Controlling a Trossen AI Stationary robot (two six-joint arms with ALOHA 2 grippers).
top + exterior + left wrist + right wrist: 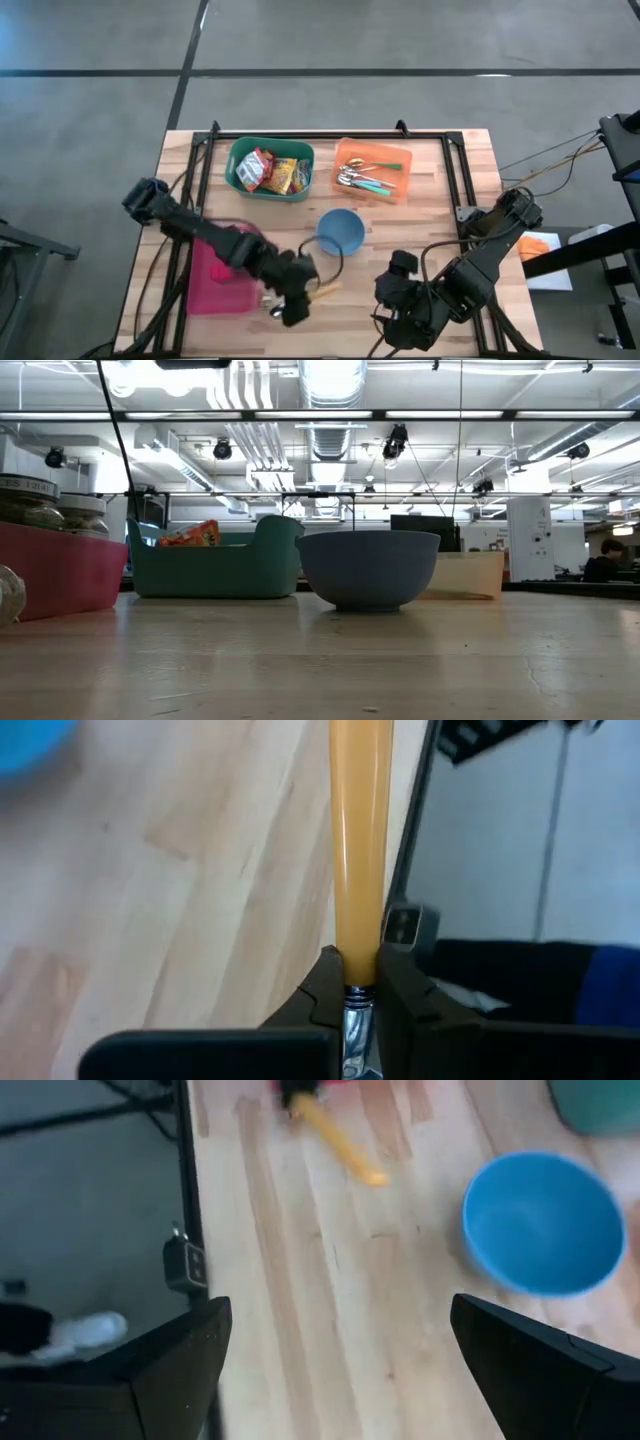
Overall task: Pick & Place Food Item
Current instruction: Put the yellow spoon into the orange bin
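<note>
Gripping a yellow-handled utensil point(360, 850) by its neck, your left pincer point(292, 303) moves well above the tabletop point(420, 215) just beside the pink bin point(215, 285). Your right pincer point(400, 300) waits spread wide near the front edge, while the snack packets point(268, 172) lie in the green bin point(240, 185), beyond the blue bowl point(340, 232).

From my remote station, the high view shows a grey concrete floor point(330, 40) crossed by dark seam lines point(400, 72) around the wooden table point(470, 170). Looking level across the table, I see an open industrial ceiling with long fluorescent strip lights point(320, 415), a ribbed silver ventilation duct point(332, 400) and white pipes point(245, 445) running into the depth. A white pillar point(528, 535) stands at the right, with a seated person point(603, 565) at a far desk beside it. Dark monitors point(425, 525) show in the mid-distance.
</note>
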